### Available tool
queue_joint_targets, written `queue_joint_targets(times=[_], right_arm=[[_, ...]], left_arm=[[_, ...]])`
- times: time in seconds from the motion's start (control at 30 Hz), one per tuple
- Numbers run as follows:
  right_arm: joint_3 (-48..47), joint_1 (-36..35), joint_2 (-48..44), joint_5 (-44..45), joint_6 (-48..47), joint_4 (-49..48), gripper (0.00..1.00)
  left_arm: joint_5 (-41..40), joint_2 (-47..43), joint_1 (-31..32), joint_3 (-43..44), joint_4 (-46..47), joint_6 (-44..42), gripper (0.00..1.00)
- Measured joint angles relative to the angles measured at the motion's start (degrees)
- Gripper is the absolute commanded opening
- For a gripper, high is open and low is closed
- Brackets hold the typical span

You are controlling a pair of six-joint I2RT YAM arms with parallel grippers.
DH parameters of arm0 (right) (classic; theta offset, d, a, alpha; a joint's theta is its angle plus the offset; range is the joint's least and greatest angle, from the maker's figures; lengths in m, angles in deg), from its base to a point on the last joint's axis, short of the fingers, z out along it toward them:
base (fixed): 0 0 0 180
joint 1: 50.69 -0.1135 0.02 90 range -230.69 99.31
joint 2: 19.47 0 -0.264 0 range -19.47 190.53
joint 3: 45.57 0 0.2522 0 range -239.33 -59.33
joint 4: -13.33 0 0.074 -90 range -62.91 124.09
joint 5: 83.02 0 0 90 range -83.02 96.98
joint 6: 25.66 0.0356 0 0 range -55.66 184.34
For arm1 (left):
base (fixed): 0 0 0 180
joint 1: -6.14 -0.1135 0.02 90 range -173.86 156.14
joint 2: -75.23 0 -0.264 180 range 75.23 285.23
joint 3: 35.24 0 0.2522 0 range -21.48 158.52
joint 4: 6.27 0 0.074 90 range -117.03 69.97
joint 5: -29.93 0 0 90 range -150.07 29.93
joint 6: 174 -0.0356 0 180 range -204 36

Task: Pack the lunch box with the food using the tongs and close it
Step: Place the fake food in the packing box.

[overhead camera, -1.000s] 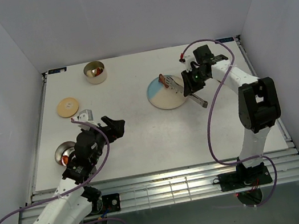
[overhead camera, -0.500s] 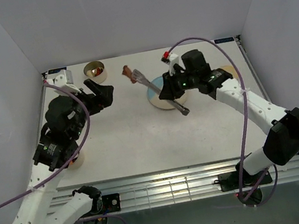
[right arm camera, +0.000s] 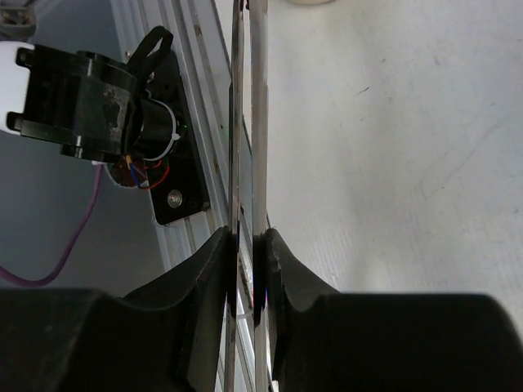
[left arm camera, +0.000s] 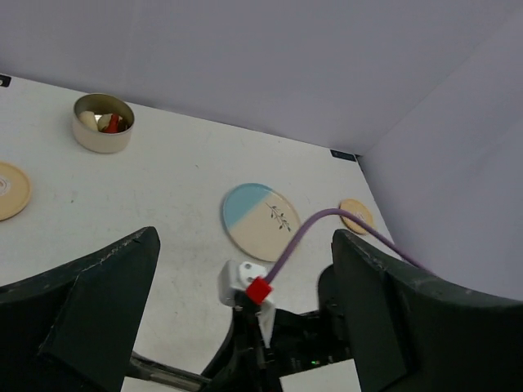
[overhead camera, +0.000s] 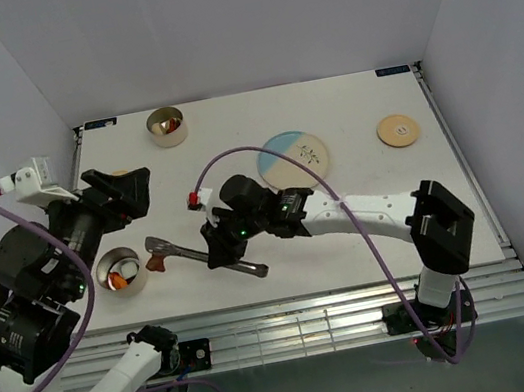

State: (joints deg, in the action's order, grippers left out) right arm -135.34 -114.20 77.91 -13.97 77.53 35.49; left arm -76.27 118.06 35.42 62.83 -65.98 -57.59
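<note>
My right gripper is shut on the silver tongs, which reach left, low over the table. A brown-red piece of food is at their tips, beside the right rim of a steel lunch box tin that holds orange and white pieces. A second tin, also with food in it, stands at the back left. My left gripper hangs open and empty high above the left side.
The cream-and-blue plate lies mid-table with no food showing on it. One wooden lid lies at the right, another at the left. The table's front rail is just below the tongs.
My right arm swung from the plate to the front left, carrying the tongs and the food piece to the near tin. My left arm moved a little to the back left and rose.
</note>
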Motion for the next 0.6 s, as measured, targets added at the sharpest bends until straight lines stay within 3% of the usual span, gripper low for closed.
queue_joint_targets(times=[0.33, 0.6], right_arm=[[-11.43, -4.24, 12.07, 2.97, 0.0, 0.55, 0.08], [-27.15, -4.5, 18.73, 5.11, -0.15, -0.98, 0.08]], left_arm=[[3.39, -2.62, 0.0, 4.46, -2.25, -0.87, 0.98], [5.16, -3.1, 0.0, 4.87, -3.48, -1.88, 0.98]])
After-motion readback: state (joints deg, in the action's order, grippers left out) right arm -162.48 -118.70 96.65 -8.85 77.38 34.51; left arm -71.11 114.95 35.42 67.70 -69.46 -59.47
